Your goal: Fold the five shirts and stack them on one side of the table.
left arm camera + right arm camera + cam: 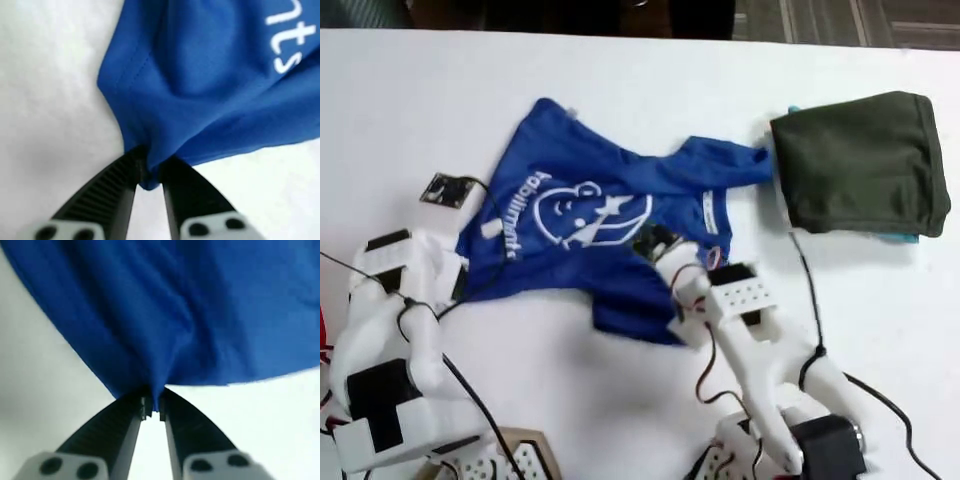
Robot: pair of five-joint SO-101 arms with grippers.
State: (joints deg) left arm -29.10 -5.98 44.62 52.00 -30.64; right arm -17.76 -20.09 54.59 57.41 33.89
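A blue shirt (590,230) with white print lies crumpled and partly spread in the middle of the white table (620,80). At the shirt's left edge, my left gripper (463,278) is shut on a pinched fold of its hem (148,170). My right gripper (665,262) is on the shirt's lower right part, shut on a bunched ridge of the blue cloth (154,405). A folded dark green shirt (860,165) rests at the right side of the table, with a strip of teal cloth (900,238) showing under it.
A small black board (445,188) with a cable is mounted on my left arm, just left of the blue shirt. Arm cables trail over the near table. The far edge of the table runs along the back.
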